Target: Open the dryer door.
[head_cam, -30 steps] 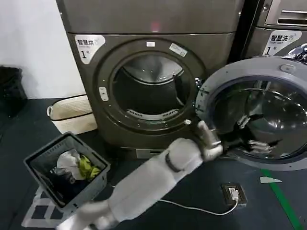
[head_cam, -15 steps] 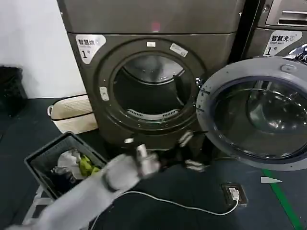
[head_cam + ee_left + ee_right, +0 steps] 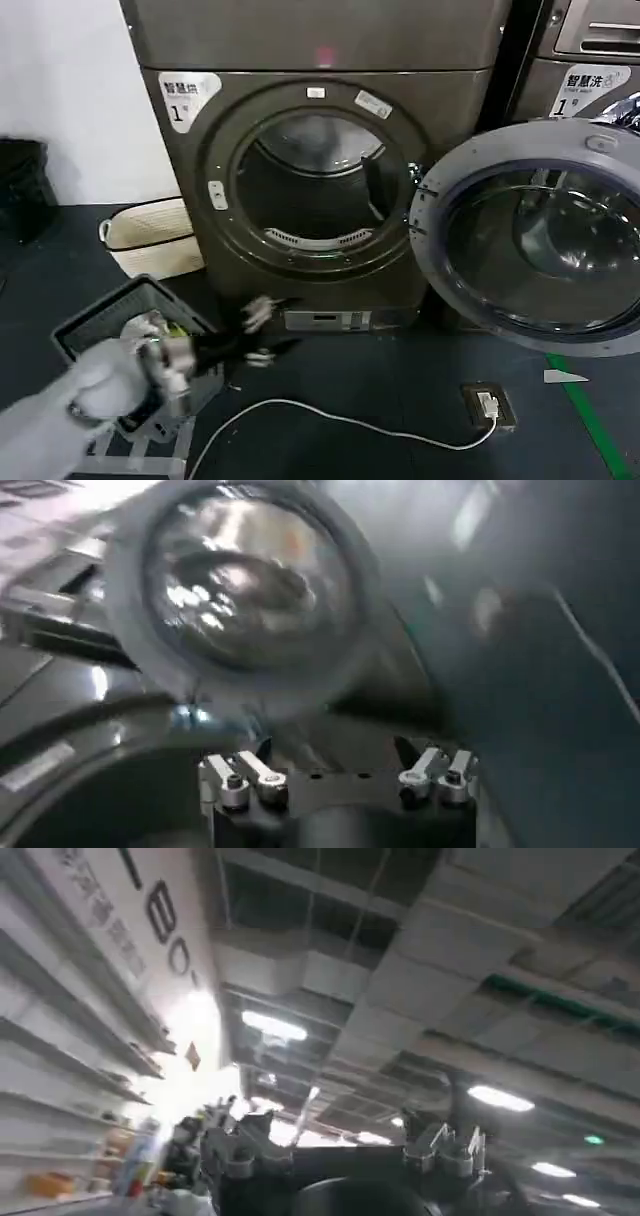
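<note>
The dryer door hangs swung wide open at about 3 o'clock in the head view, its grey plastic back rim and dark glass facing out, hinged at the right side of the drum opening of the dryer; judged from that, the opening itself looks done. Nearest the camera, at roughly 7 o'clock, the left gripper reaches out low over the dark floor, just past the grey laundry basket of clothes, with its fingers spread and nothing between them; the left wrist view agrees, showing both fingertips wide apart with the door's round glass ahead of them, though that view is smeared and I would not swear to the exact gap. From this gripper the door lies up and to the right, toward 2 o'clock, well apart, its face standing upright and turned away from the machine front. The left arm is plainly the nearer one to the door; the right gripper points up at a ceiling with strip lights, its fingers apart and holding nothing. Farther back, the dryer front carries a white corner sticker with a printed 1 beneath Chinese characters I cannot make out, and a small pink light on the top panel. The neighbouring machine bears a like sticker, also marked 1.
</note>
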